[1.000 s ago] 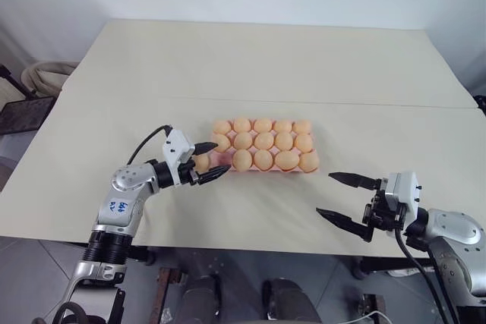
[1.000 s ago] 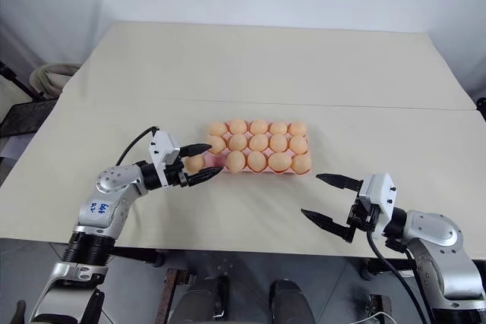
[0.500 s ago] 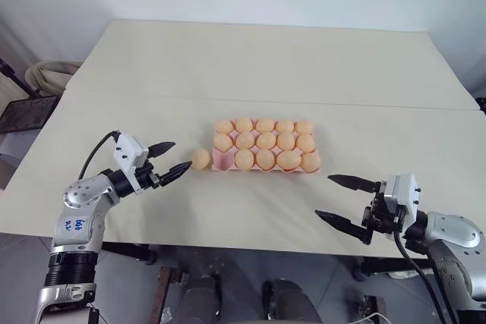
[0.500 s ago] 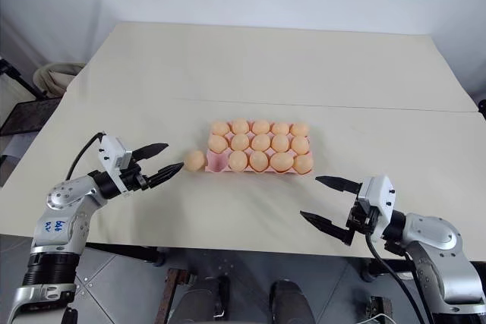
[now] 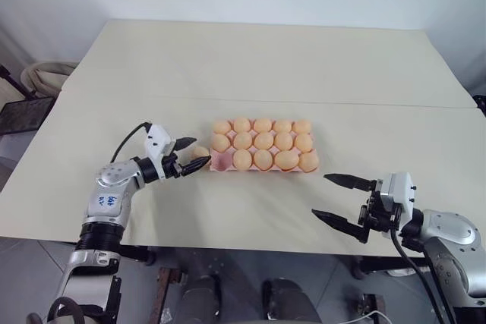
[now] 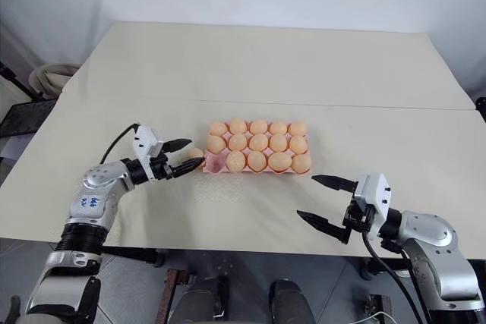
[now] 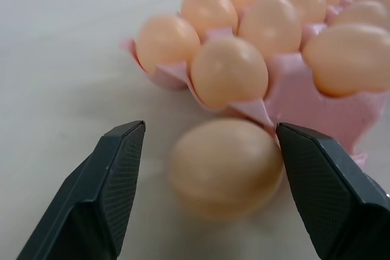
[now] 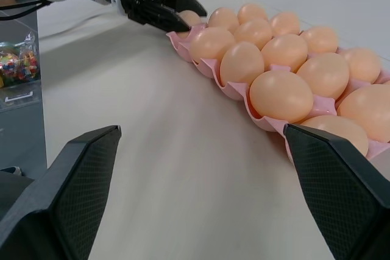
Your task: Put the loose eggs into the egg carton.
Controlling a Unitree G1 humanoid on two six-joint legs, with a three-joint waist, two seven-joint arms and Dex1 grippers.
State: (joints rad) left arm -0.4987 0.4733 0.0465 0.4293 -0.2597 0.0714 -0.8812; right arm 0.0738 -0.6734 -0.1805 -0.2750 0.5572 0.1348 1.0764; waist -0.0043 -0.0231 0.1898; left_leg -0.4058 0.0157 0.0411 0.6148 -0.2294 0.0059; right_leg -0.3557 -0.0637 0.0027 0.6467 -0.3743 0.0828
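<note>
The left gripper [image 7: 207, 168] is reaching at one loose egg [image 7: 226, 166] on the table [image 5: 228, 66], its two black fingers [image 7: 109, 181] standing apart with the egg lying between them, a gap showing on the one side and the other fingertip close against the shell, so nothing is being gripped yet. The egg is sitting between the fingertips and right beside the near-left corner of the egg carton [image 5: 222, 160], whose corner cup is showing bare pink; I judge this is the one cup left to fill, since every other cup is carrying an egg. The fingers are coming in low and nearly level, probably to take the egg by its sides without knocking the carton wall just beyond it. The right gripper [image 5: 342, 201] is hanging well apart from the carton at the table's near edge, jaws spread wide and holding nothing, presumably keeping clear while the left arm is working.
</note>
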